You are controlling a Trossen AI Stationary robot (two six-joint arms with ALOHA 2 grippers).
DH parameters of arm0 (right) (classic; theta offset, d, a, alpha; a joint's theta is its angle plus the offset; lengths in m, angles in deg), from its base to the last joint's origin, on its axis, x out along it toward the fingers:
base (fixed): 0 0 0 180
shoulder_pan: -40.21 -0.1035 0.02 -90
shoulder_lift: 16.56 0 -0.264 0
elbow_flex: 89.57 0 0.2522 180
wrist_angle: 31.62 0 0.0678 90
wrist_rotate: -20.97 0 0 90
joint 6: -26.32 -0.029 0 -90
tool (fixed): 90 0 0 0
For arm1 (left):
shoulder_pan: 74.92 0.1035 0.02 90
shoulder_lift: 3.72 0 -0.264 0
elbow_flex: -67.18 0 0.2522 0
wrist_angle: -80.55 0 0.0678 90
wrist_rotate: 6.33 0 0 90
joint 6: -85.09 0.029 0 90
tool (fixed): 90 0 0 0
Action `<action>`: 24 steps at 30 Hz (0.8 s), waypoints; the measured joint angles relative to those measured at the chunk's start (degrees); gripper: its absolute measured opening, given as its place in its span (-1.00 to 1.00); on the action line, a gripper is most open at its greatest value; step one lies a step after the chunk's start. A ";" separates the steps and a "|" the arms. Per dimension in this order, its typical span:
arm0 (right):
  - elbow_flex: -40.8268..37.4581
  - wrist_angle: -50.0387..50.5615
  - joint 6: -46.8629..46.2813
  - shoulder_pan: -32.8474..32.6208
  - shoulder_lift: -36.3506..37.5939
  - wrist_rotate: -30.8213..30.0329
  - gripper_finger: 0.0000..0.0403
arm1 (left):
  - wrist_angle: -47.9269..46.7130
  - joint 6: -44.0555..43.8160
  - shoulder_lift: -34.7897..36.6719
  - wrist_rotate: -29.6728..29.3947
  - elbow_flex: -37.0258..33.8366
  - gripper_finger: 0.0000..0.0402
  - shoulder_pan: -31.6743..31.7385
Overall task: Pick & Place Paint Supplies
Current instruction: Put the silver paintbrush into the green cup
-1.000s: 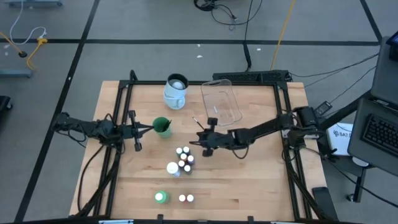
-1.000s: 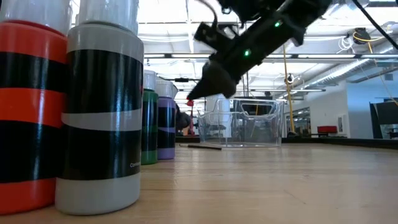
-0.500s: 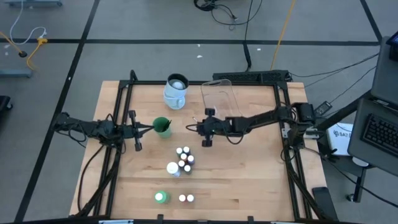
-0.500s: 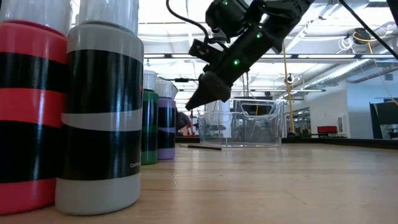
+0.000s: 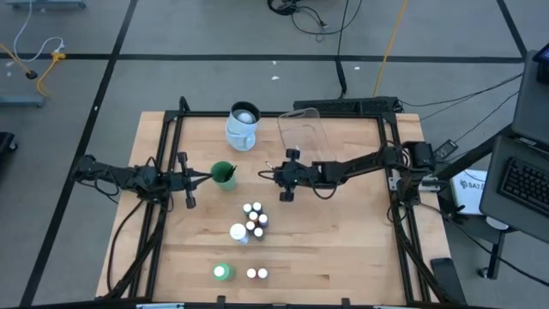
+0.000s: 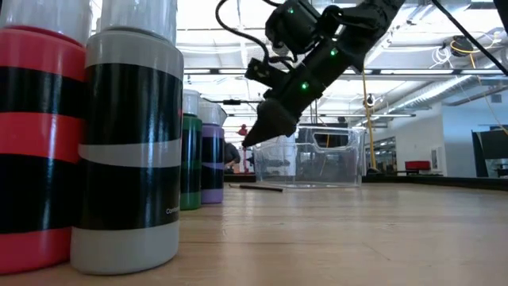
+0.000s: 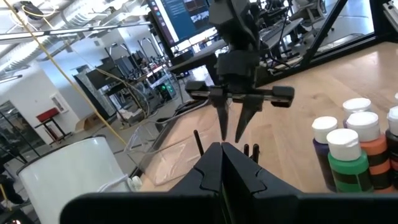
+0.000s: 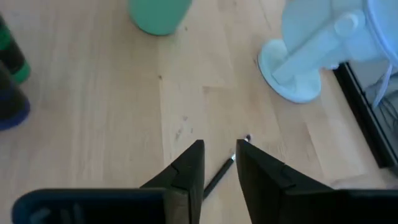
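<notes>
Right hand (image 5: pixel 277 175) hovers over a thin dark-handled brush (image 8: pixel 219 176) lying on the wooden tabletop (image 5: pixel 343 240) beside the clear rectangular plastic tray (image 5: pixel 305 137), fingers slightly apart, gripping nothing. Left hand (image 5: pixel 204 178) waits by the green cup (image 5: pixel 224 174), fingers together. Cluster of tiny white-capped paint bottles (image 5: pixel 253 217) sits mid-tabletop, unmoved; tray looks empty. Task looks barely begun: nearly everything left.

Probably a robotics lab, taped concrete floor (image 5: pixel 214 77), loose cables (image 5: pixel 300 15), exposed ceiling ducts (image 6: pixel 444 87), monitor (image 7: pixel 186 18)
</notes>
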 joint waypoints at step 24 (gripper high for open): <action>1.69 6.05 -7.03 0.94 -0.45 -0.87 -0.46 | -0.06 -0.48 0.00 0.26 0.02 -0.97 -0.01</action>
